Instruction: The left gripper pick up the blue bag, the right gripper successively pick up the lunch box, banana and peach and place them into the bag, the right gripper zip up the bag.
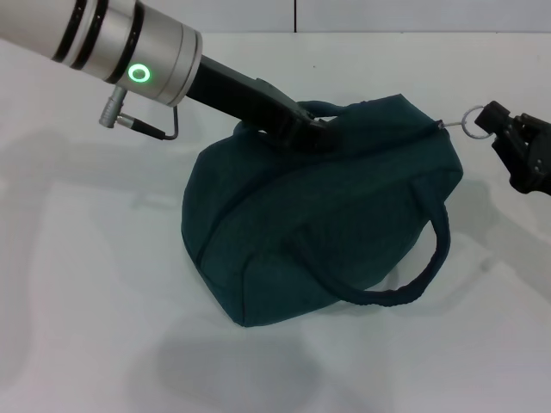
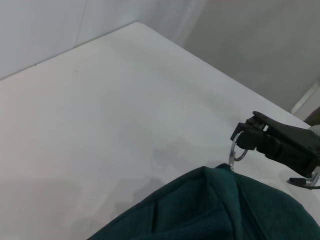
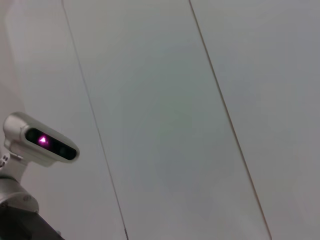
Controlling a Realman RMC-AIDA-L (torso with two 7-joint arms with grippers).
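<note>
The blue bag (image 1: 318, 215) sits bulging on the white table (image 1: 86, 284), its top seam closed. One handle hangs loose at the front (image 1: 413, 275). My left gripper (image 1: 312, 129) is closing on the fabric at the bag's top, beside the other handle. My right gripper (image 1: 495, 125) is at the bag's right end, shut on the metal zipper pull ring (image 1: 472, 120). The left wrist view shows the bag's end (image 2: 210, 210), the zipper pull ring (image 2: 236, 150) and the right gripper (image 2: 247, 136) pinching it. The lunch box, banana and peach are out of view.
The white table top (image 2: 100, 125) spreads around the bag, with its far edge against a pale wall (image 1: 387, 13). The right wrist view shows only wall panels and the left arm's wrist camera.
</note>
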